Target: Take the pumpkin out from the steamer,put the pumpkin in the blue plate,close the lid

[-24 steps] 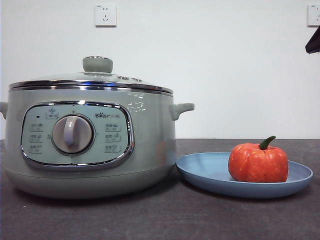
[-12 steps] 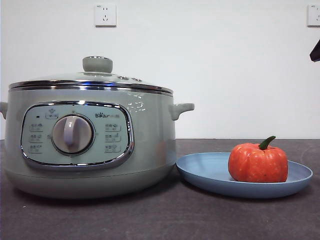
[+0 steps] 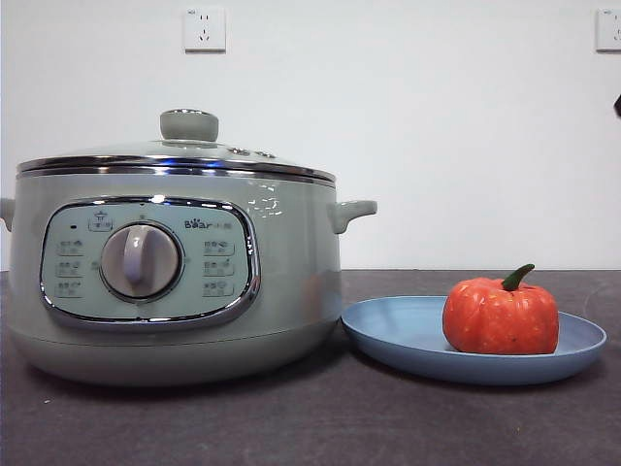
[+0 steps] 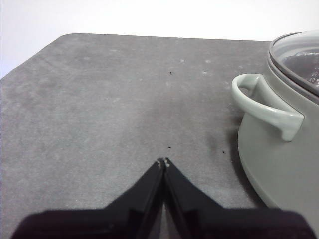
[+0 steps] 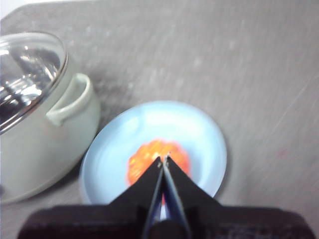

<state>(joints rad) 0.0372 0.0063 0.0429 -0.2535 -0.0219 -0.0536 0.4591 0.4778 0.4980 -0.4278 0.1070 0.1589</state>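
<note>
The orange-red pumpkin (image 3: 501, 316) with its green stem sits in the blue plate (image 3: 408, 335), to the right of the sage-green steamer (image 3: 175, 272). The glass lid (image 3: 189, 146) rests closed on the steamer. My right gripper (image 5: 164, 160) is shut and empty, high above the pumpkin (image 5: 149, 157) and the plate (image 5: 199, 134); in the front view it shows only as a black tip (image 3: 617, 105) at the right edge. My left gripper (image 4: 163, 163) is shut and empty above bare table beside the steamer's side handle (image 4: 266, 107).
The dark grey table (image 3: 310, 427) carries the steamer and plate. A white wall with two sockets (image 3: 205, 28) stands behind. The table's edge and corner show in the left wrist view (image 4: 30, 55).
The black arm tip at the front view's upper right has drawn back toward the edge until only a sliver shows. Steamer, lid, plate and pumpkin have not moved.
</note>
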